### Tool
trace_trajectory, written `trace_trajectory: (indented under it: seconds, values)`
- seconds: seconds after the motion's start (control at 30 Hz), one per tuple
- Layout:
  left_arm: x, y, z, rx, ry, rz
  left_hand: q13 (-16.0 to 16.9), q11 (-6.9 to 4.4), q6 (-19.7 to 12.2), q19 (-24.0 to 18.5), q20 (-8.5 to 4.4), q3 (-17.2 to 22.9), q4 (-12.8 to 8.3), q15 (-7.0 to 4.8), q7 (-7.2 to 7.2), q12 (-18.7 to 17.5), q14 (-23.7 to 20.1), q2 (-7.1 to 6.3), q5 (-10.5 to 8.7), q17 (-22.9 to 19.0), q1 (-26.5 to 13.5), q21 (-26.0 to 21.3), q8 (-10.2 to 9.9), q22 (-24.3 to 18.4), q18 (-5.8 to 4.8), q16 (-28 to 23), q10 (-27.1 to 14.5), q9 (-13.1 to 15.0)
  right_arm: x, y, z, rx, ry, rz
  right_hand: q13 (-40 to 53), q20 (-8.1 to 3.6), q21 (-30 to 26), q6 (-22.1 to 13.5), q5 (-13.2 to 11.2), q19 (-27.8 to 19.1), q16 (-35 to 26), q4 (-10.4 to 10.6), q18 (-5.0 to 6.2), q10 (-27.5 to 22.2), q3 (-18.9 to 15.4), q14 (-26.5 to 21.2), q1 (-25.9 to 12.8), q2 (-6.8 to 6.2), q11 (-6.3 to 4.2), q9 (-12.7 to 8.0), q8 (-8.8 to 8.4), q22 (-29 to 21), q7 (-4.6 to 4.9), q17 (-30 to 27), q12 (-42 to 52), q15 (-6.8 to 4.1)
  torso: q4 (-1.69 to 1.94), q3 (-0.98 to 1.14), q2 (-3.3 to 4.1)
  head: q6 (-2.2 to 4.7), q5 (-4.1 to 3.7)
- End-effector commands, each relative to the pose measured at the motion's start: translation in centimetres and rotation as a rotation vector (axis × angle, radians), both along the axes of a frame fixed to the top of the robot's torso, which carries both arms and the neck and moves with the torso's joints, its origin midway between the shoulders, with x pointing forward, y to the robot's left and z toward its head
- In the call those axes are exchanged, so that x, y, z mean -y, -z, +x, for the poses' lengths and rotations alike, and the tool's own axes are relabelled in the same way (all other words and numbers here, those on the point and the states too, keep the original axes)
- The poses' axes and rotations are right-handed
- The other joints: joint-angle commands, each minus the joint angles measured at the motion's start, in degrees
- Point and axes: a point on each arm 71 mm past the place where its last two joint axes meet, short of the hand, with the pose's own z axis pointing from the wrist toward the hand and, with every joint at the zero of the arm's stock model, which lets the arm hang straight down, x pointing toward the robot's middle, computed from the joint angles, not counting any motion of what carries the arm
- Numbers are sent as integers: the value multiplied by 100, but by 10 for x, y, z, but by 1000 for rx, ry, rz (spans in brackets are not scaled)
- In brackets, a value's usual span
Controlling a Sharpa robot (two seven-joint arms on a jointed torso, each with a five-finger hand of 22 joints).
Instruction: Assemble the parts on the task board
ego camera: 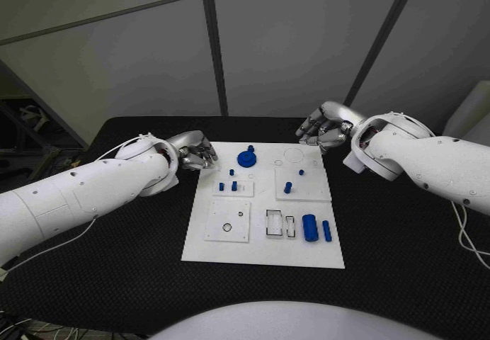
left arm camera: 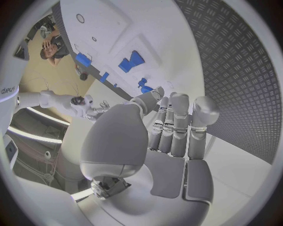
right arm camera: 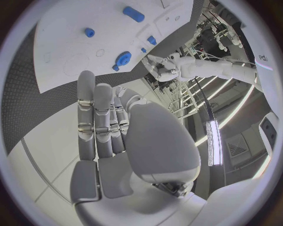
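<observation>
The white task board (ego camera: pixel 263 244) lies in the middle of the black table. A blue gear (ego camera: pixel 246 156) stands near its far edge, with small blue pegs (ego camera: pixel 234 186) and one more peg (ego camera: pixel 288 188) behind mid-board. Two blue cylinders (ego camera: pixel 309 227) lie side by side at the near right. My left hand (ego camera: pixel 194 153) hovers off the board's far left corner, empty, its fingers (left arm camera: pixel 178 123) bent. My right hand (ego camera: pixel 325 127) hangs beyond the far right corner, also empty, fingers (right arm camera: pixel 97 117) bent. The right wrist view shows the gear (right arm camera: pixel 123 58) and a cylinder (right arm camera: pixel 133 13) on the board (right arm camera: pixel 65 42).
White raised blocks with slots and holes (ego camera: pixel 229 220) sit on the board's near left, and a rectangular cut-out (ego camera: pixel 275 222) is beside the cylinders. Black textured table (ego camera: pixel 133 262) surrounds the board. Grey wall panels stand behind the table.
</observation>
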Motion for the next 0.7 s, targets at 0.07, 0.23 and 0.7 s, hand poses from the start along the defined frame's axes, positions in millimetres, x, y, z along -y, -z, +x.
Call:
trace_trajectory:
  seconds: [0.07,0.23,0.7]
  values:
    - [-19,-7,-2,-107,-109,-335,123,-92,58,-264,-34,-37,-86,-57,-33,283,-176,41,-9,-398,138,-498,42,-303,86,-374,350,-23,0,10,-8,51,-23,-218,-72,-5,243,70,-57,-13,307,-23,-93,-6,91,208,8,-31,-32,-23,-28,247,-3,238,-87,-18,3,-8,5,102,-129]
    - [-29,-15,-12,-175,-111,-564,200,-52,52,-1013,-30,-119,-128,-19,-3,402,-504,121,-3,-594,213,-1710,47,-1019,279,-723,188,-78,-2,23,-19,84,-45,-300,-162,7,386,21,-114,-55,519,-23,-110,-94,145,179,-31,-79,5,-40,-92,398,20,398,-181,9,8,-22,5,154,-307]
    - [-26,-28,-30,-311,-130,-952,341,-54,212,-1268,27,-358,-98,23,-23,685,-766,189,-2,-815,137,-2093,178,-1221,296,-1017,58,-116,-11,46,-31,68,-73,-409,-413,83,1079,-171,-284,-44,1418,21,-190,-308,273,185,-184,-241,125,-51,-283,1134,139,1041,-370,99,-8,-2,6,206,-389]
